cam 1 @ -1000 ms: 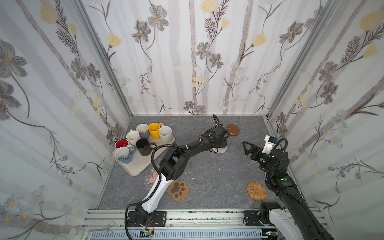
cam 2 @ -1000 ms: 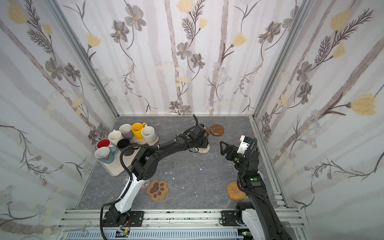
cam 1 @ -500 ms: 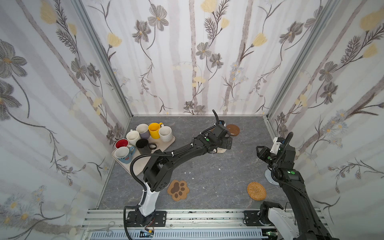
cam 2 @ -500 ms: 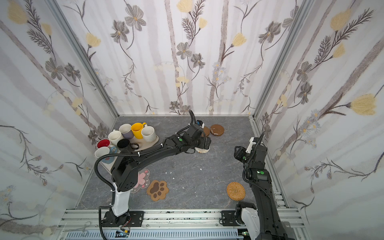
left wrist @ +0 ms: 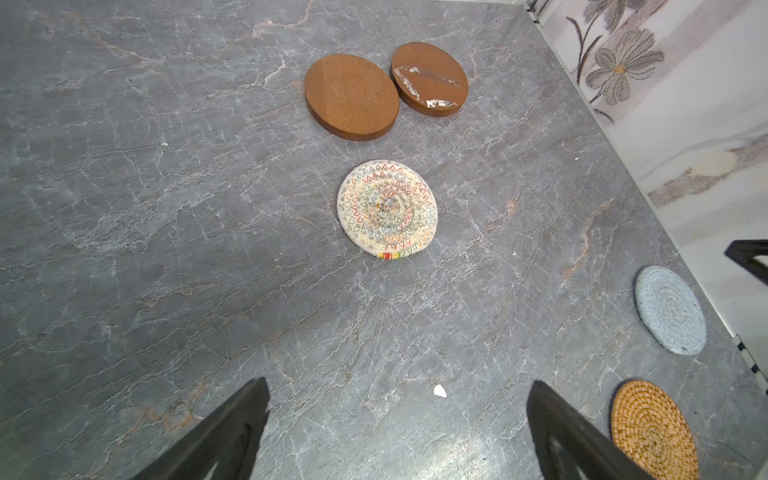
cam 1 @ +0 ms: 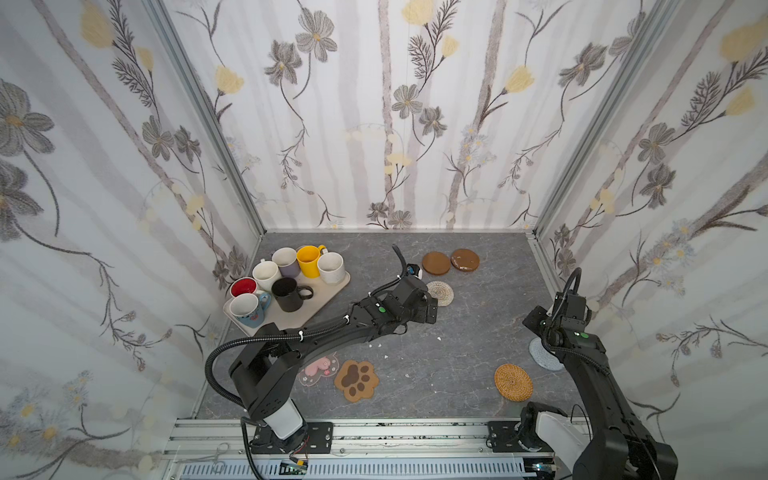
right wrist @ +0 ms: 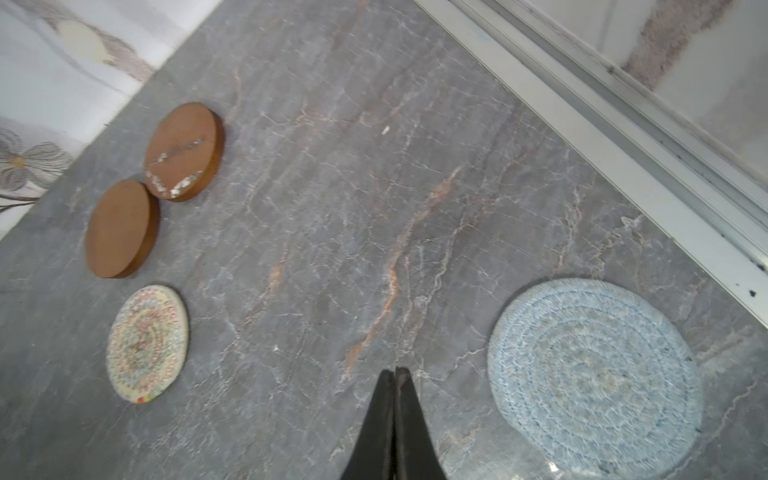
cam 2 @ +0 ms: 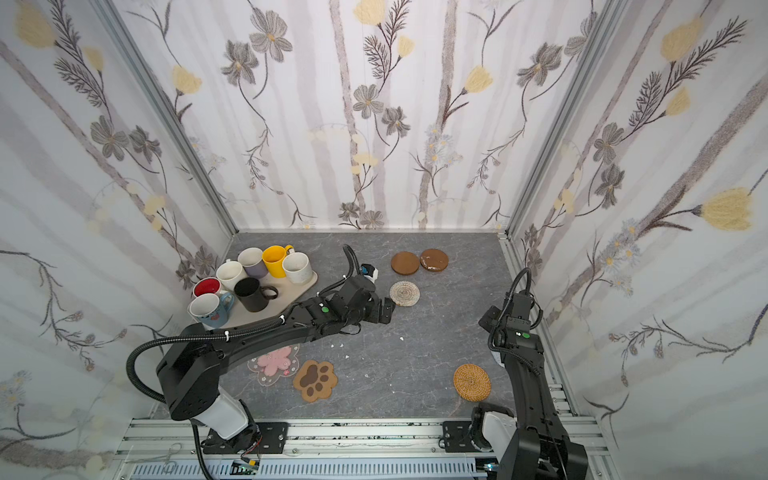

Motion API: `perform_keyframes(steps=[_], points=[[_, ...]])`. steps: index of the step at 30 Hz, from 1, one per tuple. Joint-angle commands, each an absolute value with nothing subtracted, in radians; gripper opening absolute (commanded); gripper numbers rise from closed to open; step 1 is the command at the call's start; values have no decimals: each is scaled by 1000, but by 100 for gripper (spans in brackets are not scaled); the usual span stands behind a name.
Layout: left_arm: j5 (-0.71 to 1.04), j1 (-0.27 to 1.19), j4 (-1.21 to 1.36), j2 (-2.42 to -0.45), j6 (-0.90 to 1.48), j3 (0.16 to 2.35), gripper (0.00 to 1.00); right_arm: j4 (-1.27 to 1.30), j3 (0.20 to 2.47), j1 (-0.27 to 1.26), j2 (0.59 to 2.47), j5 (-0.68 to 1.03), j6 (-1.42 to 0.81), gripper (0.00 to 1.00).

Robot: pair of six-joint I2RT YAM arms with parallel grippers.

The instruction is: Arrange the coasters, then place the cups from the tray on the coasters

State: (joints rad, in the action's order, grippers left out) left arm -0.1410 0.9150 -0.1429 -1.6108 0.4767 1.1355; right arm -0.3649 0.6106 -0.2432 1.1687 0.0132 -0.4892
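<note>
Several cups, among them a yellow cup (cam 1: pixel 308 259) and a black cup (cam 1: pixel 286 293), stand on the beige tray (cam 1: pixel 324 300) at the back left. My left gripper (cam 1: pixel 430 302) hangs open and empty just short of the pale woven coaster (left wrist: pixel 387 210). Two brown wooden coasters (cam 1: pixel 436 263) (cam 1: pixel 465 260) lie behind it. My right gripper (right wrist: pixel 394 370) is shut on nothing, above bare table beside the grey coaster (right wrist: pixel 594 374). The rattan coaster (cam 1: pixel 513 382), paw coaster (cam 1: pixel 356 379) and pink-flower coaster (cam 1: pixel 318 368) lie near the front.
Flowered walls close in the grey marbled table (cam 1: pixel 469 332) on three sides, with a metal rail (right wrist: pixel 623 137) along the right wall. Small white crumbs (left wrist: pixel 439 390) lie on the table. My left arm (cam 1: pixel 324 332) stretches across the middle.
My left gripper opened off the pale woven coaster and drew back a little. My right gripper shut and swung toward the right wall, beside the grey coaster.
</note>
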Motion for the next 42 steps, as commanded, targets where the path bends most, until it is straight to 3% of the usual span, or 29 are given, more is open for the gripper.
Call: perform_keyframes(steps=[1,11,24,42], points=[[-146,916,-78,-1575,508,1092,100,-329,582,-289,1200,-2,-516,0],[-141,916,-63,-1542,523,1015,100,-193,509,-465,1456,78,-523,0],[-142,916,-52,-1592,531,1015,100,-157,537,-484,1496,107,-498,0],[-161,868,-50,-1609,520,1011,100,-191,745,-259,1702,188,-470,0]])
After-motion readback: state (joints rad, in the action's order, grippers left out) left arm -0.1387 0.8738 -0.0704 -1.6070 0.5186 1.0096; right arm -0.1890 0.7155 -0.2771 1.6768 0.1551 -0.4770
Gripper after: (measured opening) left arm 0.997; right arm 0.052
